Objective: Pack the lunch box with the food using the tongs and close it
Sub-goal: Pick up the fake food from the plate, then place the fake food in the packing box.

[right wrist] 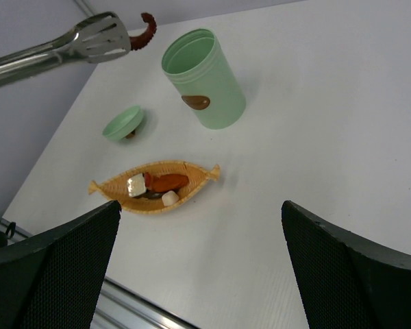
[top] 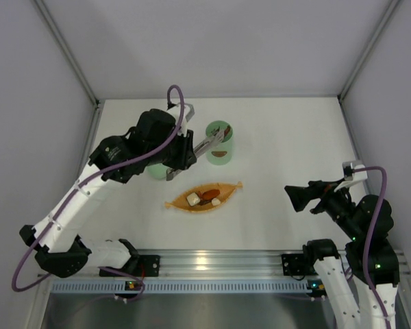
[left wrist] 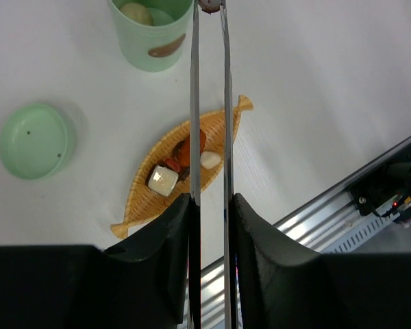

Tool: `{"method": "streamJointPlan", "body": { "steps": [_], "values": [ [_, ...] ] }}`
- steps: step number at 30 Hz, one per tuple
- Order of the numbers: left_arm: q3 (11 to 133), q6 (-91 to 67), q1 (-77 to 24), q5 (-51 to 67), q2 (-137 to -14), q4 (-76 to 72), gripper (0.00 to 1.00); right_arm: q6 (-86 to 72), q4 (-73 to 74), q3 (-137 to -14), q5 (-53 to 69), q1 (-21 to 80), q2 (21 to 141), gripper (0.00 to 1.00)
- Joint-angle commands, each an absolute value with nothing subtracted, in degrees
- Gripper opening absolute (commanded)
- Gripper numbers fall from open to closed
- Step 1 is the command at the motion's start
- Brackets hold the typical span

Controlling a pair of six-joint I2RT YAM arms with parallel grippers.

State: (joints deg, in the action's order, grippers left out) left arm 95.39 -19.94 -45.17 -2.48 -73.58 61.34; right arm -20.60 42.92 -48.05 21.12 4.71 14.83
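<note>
Holding the tongs (right wrist: 68, 44) in the left gripper (left wrist: 211, 202), squeezed nearly shut on a curled dark red-brown piece (right wrist: 147, 31) at the tips, raised near the lunch box (right wrist: 205, 79) rim; can't tell if it's over the opening. Pinch looks marginal: piece may slip, or an off-centre release drops it on the table (right wrist: 315, 103). Going lower risks clipping the rim, tipping the box. Remaining food (left wrist: 163, 179) sits in the orange tray (left wrist: 140, 202).

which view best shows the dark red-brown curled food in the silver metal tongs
The right wrist view: the dark red-brown curled piece sticks out whole from the tips of the silver metal tongs. The left wrist view catches only a sliver at its top edge; in the top view it is too small to tell.
</note>
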Motion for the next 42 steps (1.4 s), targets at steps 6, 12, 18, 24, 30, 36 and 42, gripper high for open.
{"method": "streamJointPlan", "body": {
  "steps": [6, 12, 18, 24, 30, 36, 42],
  "values": [
    [102.7, -21.8, -44.2, -9.9, -81.4, 57.5, 0.28, -20.0, 43.3, -49.7, 21.5, 4.7, 15.5, 0.99],
    [103.2, -21.7, -43.7, -9.8, -85.3, 55.7, 0.31, -19.9, 43.4, -49.7, 21.4, 4.8, 15.3, 1.0],
    [102.2, -21.5, -43.4, -10.4, -85.7, 55.1, 0.32, -20.0, 43.6, -49.3, 21.3, 4.9, 14.9, 0.99],
    [101.7, -21.4, -43.3, -10.1, -86.0, 55.4, 0.49, -20.0, 43.6, -49.1, 21.2, 4.9, 14.7, 1.0],
    [101.3, -21.3, -43.3, -9.8, -85.3, 55.1, 0.54, -20.0, 43.5, -49.0, 21.2, 4.9, 14.7, 0.99],
    [101.9, -20.3, -43.3, -8.7, -82.0, 56.6, 0.53, -20.0, 43.5, -48.9, 21.3, 4.8, 14.7, 0.99],
    [96.1, -19.8, -43.3, -2.0, -75.8, 63.1, 0.52, -20.3, 42.8, -48.2, 21.4, 4.9, 14.5, 0.99]
  ]
}}
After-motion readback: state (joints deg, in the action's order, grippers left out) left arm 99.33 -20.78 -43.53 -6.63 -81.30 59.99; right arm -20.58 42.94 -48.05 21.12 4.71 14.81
